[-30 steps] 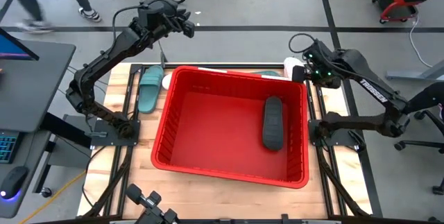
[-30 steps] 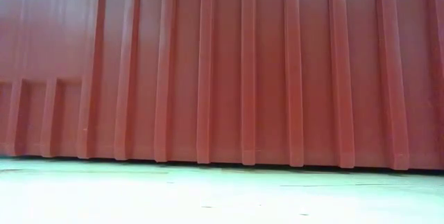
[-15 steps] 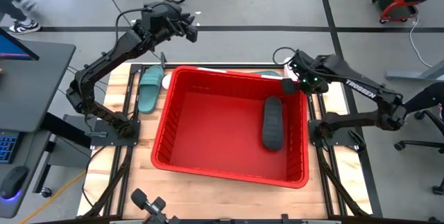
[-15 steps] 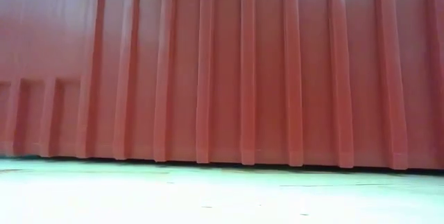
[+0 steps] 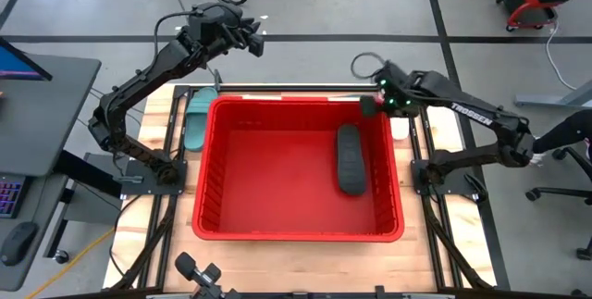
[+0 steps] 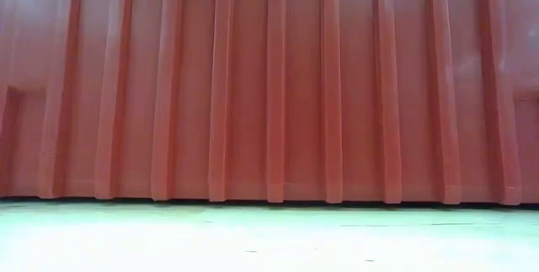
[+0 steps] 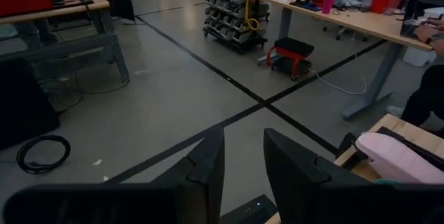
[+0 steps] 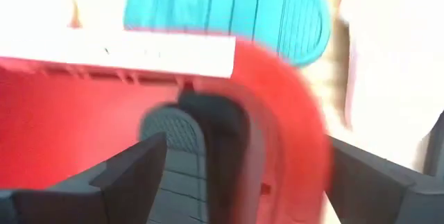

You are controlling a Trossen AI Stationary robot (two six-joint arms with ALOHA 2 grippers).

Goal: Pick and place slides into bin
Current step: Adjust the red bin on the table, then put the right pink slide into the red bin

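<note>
Slides: you have one black foam-rubber slide (image 5: 349, 158) already lying in the right half of the large bright red plastic bin (image 5: 296, 232), its long axis running near to far.
Remaining slides: a dull teal-green foam slide (image 5: 197, 121) lies on the wooden table just left of the bin's far-left corner, long axis near to far; the right wrist view shows another teal slide (image 8: 229, 12) just beyond the bin's far rim and something white just right of its far-right corner.
Right gripper (image 5: 372, 105): it sits at the bin's far-right rim, fingers spread apart and empty, nearest those far slides.
Left gripper (image 5: 252, 40): raised beyond the table's far-left edge, fingers slightly parted, holding nothing.
</note>
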